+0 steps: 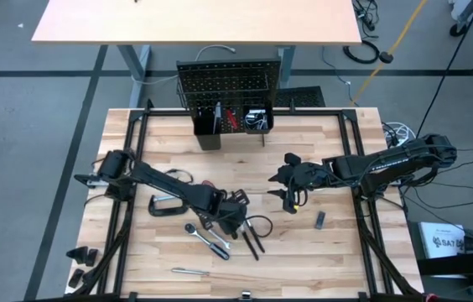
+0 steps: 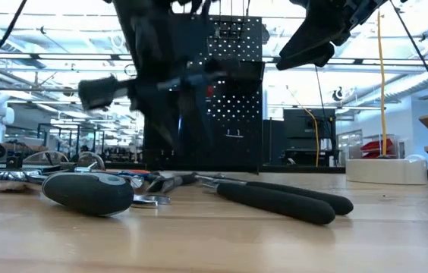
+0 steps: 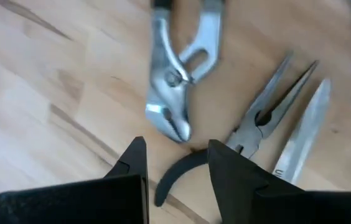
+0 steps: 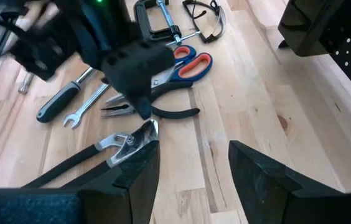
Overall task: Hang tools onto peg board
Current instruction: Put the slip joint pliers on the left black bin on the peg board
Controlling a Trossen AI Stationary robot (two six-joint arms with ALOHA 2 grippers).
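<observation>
Left end effector point(image 3: 175, 165) spread, empty, over pliers point(image 3: 175, 93) in crowded tool pile; right end effector point(image 4: 191, 165) spread, bare counter point(image 4: 244, 99) ahead.

A tan desk point(image 1: 194, 21) stands beyond the worktop point(image 1: 337, 252). Cables point(image 1: 362, 52) lie on the grey floor point(image 1: 18, 126). A white box point(image 1: 442, 239) sits beside the worktop.
</observation>
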